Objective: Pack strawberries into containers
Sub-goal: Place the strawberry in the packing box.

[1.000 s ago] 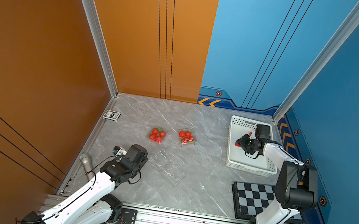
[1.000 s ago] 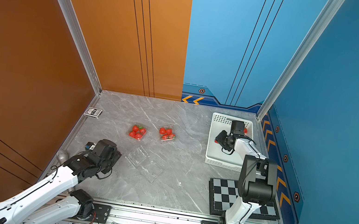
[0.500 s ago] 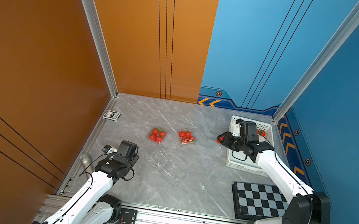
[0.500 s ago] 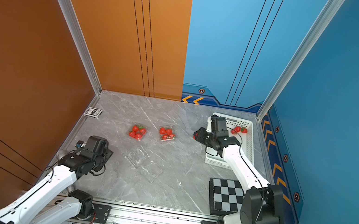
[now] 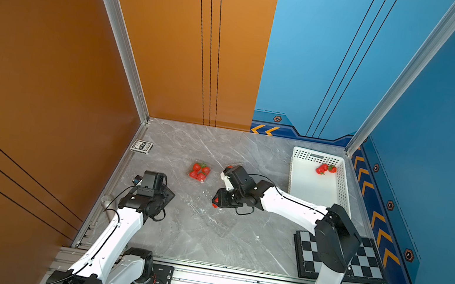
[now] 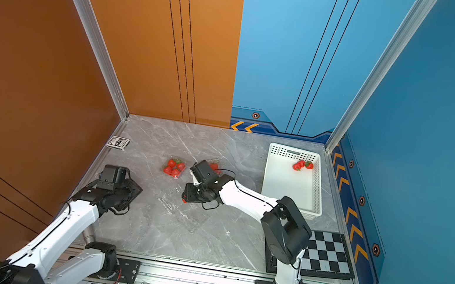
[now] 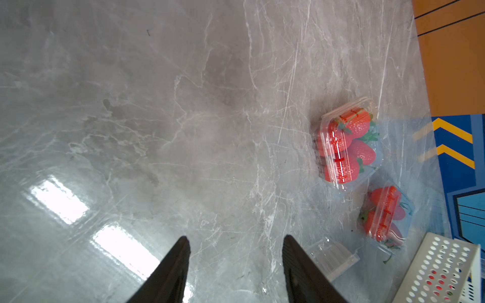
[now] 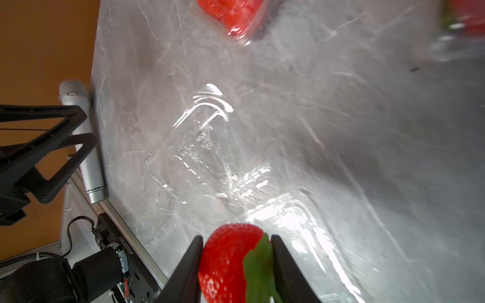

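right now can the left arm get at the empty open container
Probably yes: only bare table lies between the open left end effector and the empty container, though the right end effector, holding a strawberry, hovers over one end.

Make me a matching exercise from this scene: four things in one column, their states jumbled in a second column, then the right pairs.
Column one
1. right gripper
2. left gripper
3. white basket
4. open clear container

Column two
A. lying open and empty
B. jaws apart, nothing between them
C. a few loose strawberries inside
D. jaws shut on a strawberry

Pairs: 1-D, 2-B, 3-C, 4-A
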